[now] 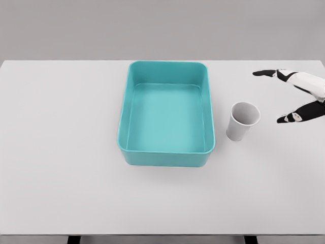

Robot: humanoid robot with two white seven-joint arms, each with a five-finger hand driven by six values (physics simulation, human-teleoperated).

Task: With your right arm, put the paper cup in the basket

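Observation:
A white paper cup (242,121) stands upright on the white table, just right of the teal basket (167,158). The basket is a rectangular tub with nothing inside it. My right hand (277,96) comes in from the right edge, a short way right of the cup and not touching it. Its fingers (269,73) are spread wide with the thumb (289,117) below, and the open side faces the cup. The hand holds nothing. My left arm does not show.
The white table (61,152) spreads wide on both sides of the basket. Its front edge runs along the bottom of the view and a grey wall stands behind its far edge.

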